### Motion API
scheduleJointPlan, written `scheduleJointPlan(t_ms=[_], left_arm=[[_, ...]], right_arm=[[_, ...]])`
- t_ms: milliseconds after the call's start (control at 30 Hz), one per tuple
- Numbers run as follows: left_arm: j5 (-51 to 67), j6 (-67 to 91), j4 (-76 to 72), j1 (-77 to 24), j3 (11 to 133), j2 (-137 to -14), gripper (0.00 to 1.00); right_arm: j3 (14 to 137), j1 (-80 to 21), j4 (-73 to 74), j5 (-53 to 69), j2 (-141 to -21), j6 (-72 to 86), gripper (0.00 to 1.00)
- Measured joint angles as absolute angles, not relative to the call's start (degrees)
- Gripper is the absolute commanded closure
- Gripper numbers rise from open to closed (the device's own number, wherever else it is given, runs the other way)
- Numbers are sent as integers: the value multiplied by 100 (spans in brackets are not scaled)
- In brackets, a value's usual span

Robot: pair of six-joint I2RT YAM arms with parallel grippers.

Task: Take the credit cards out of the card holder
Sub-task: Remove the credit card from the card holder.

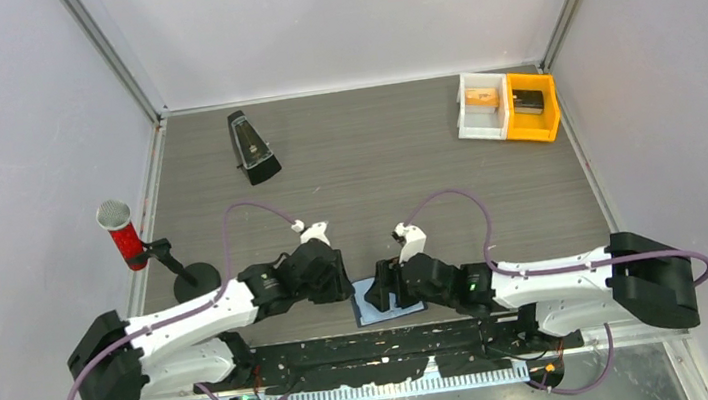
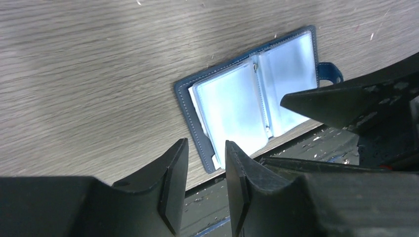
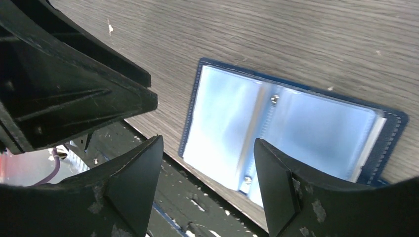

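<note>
Hanging just left of the card holder [image 2: 247,98], over the bench's [image 1: 376,167] near edge, the left tool [image 2: 206,145] has its jaws a narrow gap apart with nothing between them. The right tool [image 3: 207,143] hovers right over the card holder, jaws spread wide and empty; from above it hides the holder's right part.

The card holder lies open and flat at the near edge, between the two tools, its dark blue cover down and its clear, pale blue sleeves facing up. A small snap tab [image 2: 330,73] juts from the side toward the right tool. A pale edge [image 2: 190,97] peeks from under the sleeve on the side toward the left tool. I cannot tell whether that is one of the credit cards.

Well to the left of the holder stands a red microphone [image 1: 119,235] on a black stand. Far beyond the holder, a black metronome [image 1: 252,148] stands back-left. A white bin [image 1: 482,105] touches an orange-yellow bin [image 1: 532,106] at the back-right.
</note>
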State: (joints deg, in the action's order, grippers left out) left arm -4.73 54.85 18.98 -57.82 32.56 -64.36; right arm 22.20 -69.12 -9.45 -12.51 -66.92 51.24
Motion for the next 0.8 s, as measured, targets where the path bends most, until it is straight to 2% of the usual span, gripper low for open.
scheduleJointPlan(t_ms=[200,433,800], left_arm=[[-1066,5413,2659,-5782,3286,-5236,56],[-1579,5271,3472,-5732,3297,-3977,54],[-1649,5258,3977,-5730,3205,-3183,53]], right_arm=[[3135,-7402,58,-1892,-7100,5231,25],[3747,-7679,823,-2443,-7817,5360,20],[4897,-7920,1660,-2930,-9236,5395,20]])
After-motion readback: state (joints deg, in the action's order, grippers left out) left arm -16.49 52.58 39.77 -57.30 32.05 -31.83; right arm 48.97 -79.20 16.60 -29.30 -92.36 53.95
